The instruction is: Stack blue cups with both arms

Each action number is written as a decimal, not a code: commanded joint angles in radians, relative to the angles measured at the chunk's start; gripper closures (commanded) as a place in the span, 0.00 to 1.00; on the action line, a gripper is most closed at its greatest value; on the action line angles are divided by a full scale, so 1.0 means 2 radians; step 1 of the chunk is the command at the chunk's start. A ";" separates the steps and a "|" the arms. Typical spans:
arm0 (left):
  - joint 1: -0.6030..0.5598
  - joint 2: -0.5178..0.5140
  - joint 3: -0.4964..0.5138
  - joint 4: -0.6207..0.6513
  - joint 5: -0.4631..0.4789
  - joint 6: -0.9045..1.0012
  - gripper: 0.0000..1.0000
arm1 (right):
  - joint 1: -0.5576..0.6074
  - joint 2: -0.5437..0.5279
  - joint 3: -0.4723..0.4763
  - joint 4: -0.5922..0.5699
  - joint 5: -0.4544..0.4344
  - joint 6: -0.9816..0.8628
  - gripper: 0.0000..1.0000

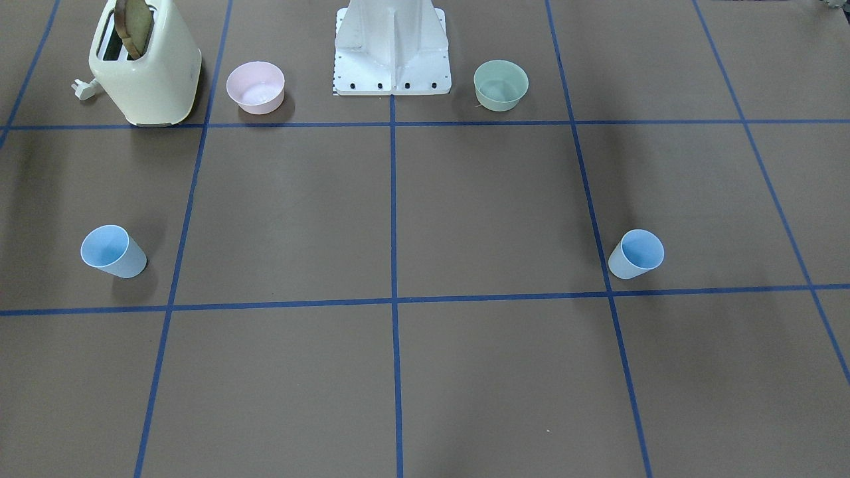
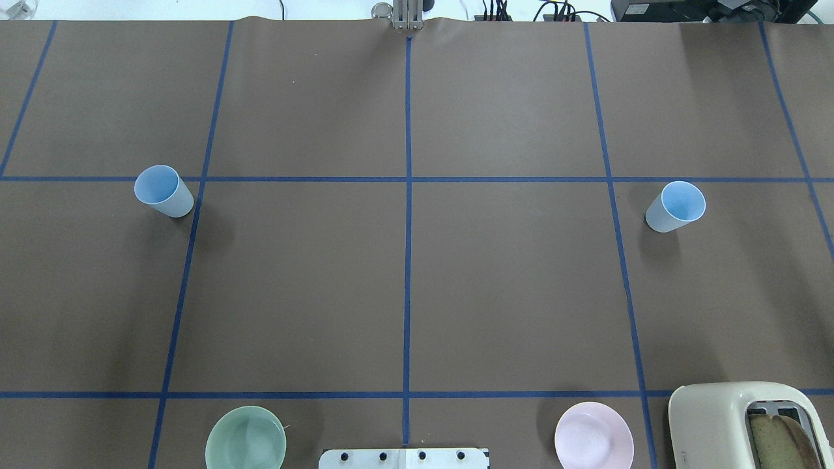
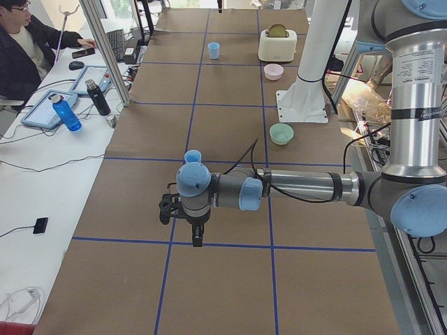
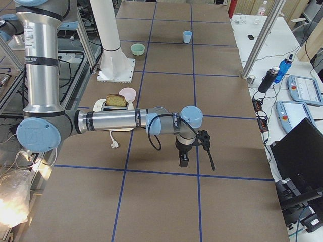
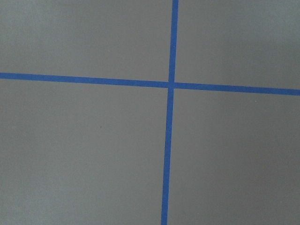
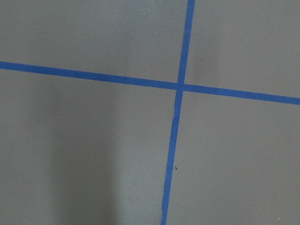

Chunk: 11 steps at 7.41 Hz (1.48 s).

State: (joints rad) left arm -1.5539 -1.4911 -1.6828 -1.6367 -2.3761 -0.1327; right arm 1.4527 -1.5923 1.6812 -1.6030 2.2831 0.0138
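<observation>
Both cupless, opening unclear — left claw (image 3: 198, 240), right claw (image 4: 183, 163).

Two blue cups (image 1: 114, 253) (image 1: 636, 254), two bowls (image 1: 255, 87) (image 1: 501, 85), one toaster (image 1: 156, 73)

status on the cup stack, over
Left claw, right claw both aloft, open or shut unclear. Blue cups upright, far apart, unstacked. Pink bowl, green bowl, toaster near the robot, off the line between cups.

Brown table (image 2: 521, 293) with blue tape grid (image 2: 407, 260), white desk (image 3: 42, 195) alongside
</observation>
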 commanded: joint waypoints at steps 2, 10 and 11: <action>0.000 -0.001 -0.005 0.000 -0.001 0.000 0.01 | 0.000 0.000 0.001 0.000 0.001 0.000 0.00; 0.000 -0.052 0.037 -0.226 0.011 -0.003 0.01 | 0.016 0.042 0.042 0.076 -0.006 0.005 0.00; 0.002 -0.058 0.036 -0.251 0.009 -0.007 0.01 | 0.015 0.047 0.027 0.105 -0.006 0.011 0.00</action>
State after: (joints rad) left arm -1.5535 -1.5917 -1.6165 -2.0703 -2.3558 -0.1406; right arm 1.4803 -1.5051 1.7657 -1.4749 2.2715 0.0248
